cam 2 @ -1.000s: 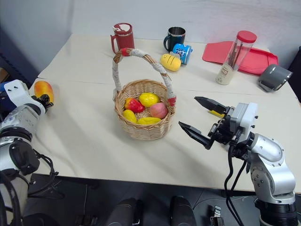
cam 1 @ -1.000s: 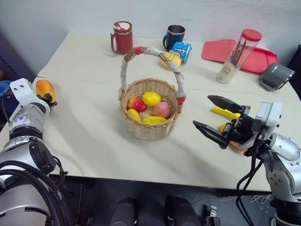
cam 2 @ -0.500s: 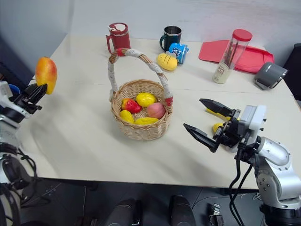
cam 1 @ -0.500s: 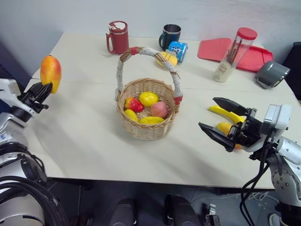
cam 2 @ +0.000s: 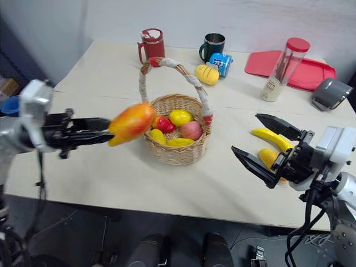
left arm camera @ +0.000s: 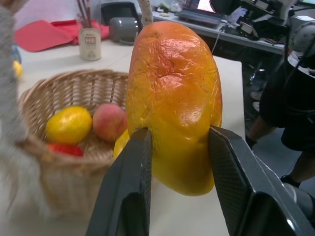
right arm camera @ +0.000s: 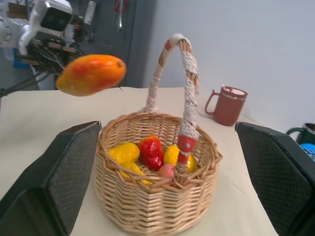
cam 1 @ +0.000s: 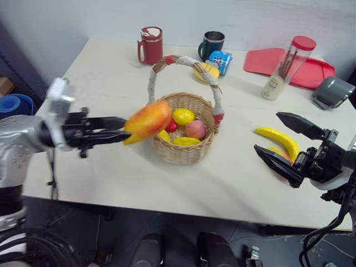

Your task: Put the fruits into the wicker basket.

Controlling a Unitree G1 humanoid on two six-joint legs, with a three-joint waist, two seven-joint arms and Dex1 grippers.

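Orange-yellow mango point(cam 1: 148, 120), tan wicker basket point(cam 1: 189, 153), yellow banana point(cam 1: 278, 139), seemingly plain.

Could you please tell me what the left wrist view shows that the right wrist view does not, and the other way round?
Left wrist view alone: the left gripper clamped on the mango seen close up, and the grey container with the red tray. Right wrist view alone: the red mug and the basket's whole arched handle. Both share the mango and the wicker basket of small fruits.
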